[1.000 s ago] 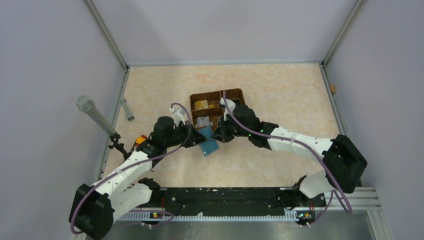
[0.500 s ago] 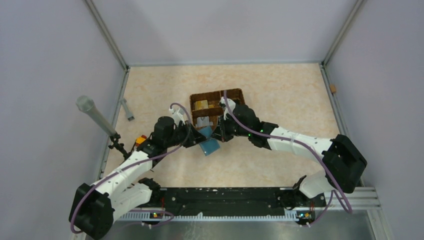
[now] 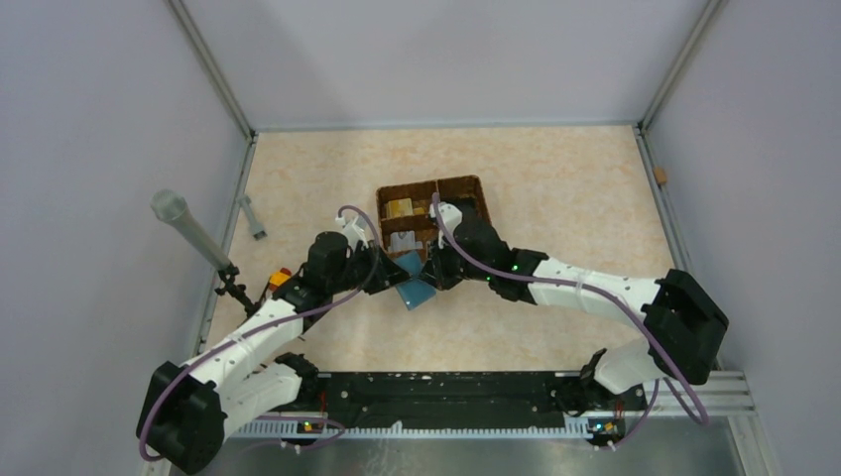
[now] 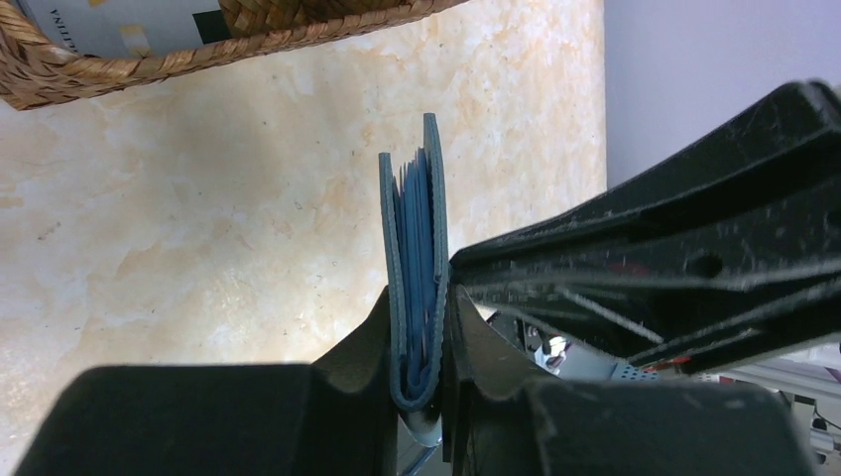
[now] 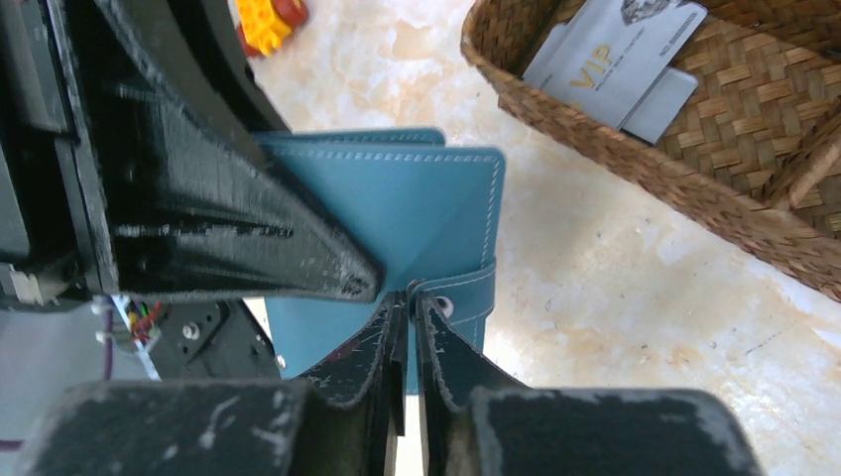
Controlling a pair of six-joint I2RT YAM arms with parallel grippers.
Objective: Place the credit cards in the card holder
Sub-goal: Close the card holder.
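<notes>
Stitching in pale thread is seen along the edge of the teal card holder, which is almost folded shut, with lighter blue pockets showing between its leaves. It is held just beside the wicker basket, at its six o'clock. Its folded end is clamped between the narrowly closed fingers of the left gripper, and its studded strap is pinched by the right gripper, whose fingers are nearly touching.

light: bright, even, overhead | shadows: soft, faint on table beside basket | focus: card holder crisp in wrist views, bottom edges soft
</notes>
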